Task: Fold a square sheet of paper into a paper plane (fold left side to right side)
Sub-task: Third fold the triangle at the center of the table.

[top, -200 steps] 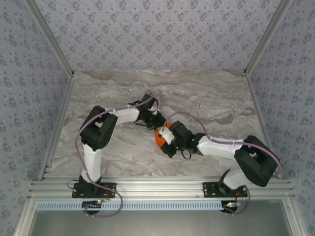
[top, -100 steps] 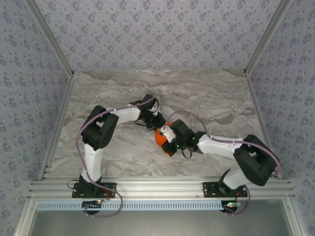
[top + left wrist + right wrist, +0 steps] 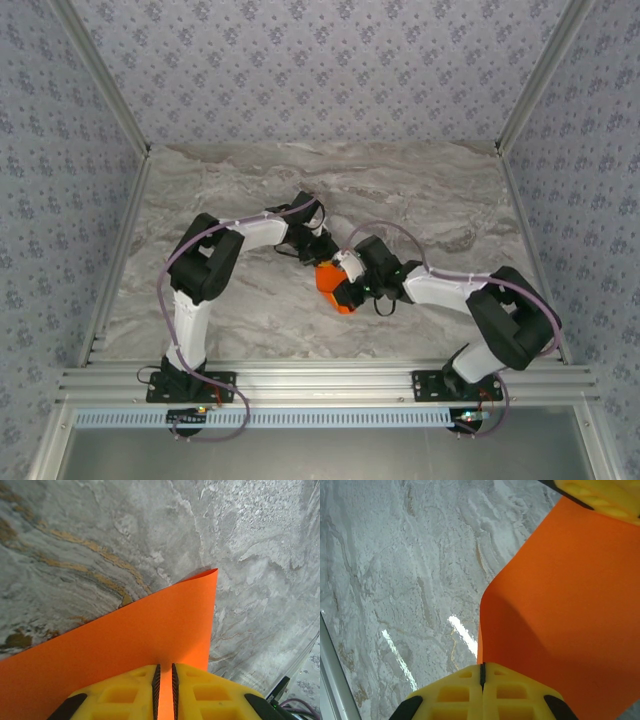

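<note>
Orange sheet (image 3: 327, 281), pinched by left fingers (image 3: 125, 695) and right fingers (image 3: 515, 690), runs lengthwise far-left to near-right.

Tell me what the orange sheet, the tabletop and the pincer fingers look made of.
The orange sheet looks like thin matte paper: it bows in a smooth curve where lifted. The tabletop is grey, marble-veined and glossy, with bright light glints; whether it is real stone or a printed laminate, I cannot tell. The pincer fingers look like yellow moulded plastic, with recessed pockets and dark ribbed inner pads.
</note>
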`<control>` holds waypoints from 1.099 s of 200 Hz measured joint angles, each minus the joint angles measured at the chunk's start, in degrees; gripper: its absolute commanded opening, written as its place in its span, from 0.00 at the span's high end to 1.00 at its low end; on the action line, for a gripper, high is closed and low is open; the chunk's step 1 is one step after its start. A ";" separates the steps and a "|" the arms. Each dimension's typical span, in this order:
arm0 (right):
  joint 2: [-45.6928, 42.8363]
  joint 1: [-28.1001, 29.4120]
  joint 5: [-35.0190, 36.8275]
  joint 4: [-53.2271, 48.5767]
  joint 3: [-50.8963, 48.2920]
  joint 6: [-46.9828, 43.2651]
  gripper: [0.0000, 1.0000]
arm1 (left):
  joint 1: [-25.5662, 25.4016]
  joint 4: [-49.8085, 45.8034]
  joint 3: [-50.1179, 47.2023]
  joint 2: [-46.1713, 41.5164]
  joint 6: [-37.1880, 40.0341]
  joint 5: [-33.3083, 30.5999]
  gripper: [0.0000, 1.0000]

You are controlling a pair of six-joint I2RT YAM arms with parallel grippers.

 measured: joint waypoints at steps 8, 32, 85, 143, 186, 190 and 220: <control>0.46 -0.52 -0.44 -0.04 0.13 0.15 1.00 | 0.00 0.00 0.00 0.00 0.11 -0.02 0.84; 2.19 -1.84 -1.07 -0.50 1.09 0.57 1.00 | -0.04 -0.02 0.00 0.00 0.13 -0.02 0.83; 4.44 -4.28 -1.18 -1.14 3.17 1.86 1.00 | -0.17 -0.02 0.07 0.00 0.15 -0.24 0.83; 6.69 -6.25 -1.11 -1.99 4.31 2.73 1.00 | -0.26 -0.39 0.33 0.07 0.33 -0.44 0.83; 7.13 -6.69 -0.90 -2.67 4.50 2.91 1.00 | -0.28 -0.42 0.33 0.07 0.55 -0.46 0.83; 7.13 -6.69 -0.90 -2.67 4.50 2.91 1.00 | -0.28 -0.42 0.33 0.07 0.52 -0.46 0.83; 7.13 -7.06 -0.48 -2.93 4.50 3.15 1.00 | -0.28 -0.46 0.35 0.07 0.55 -0.46 0.83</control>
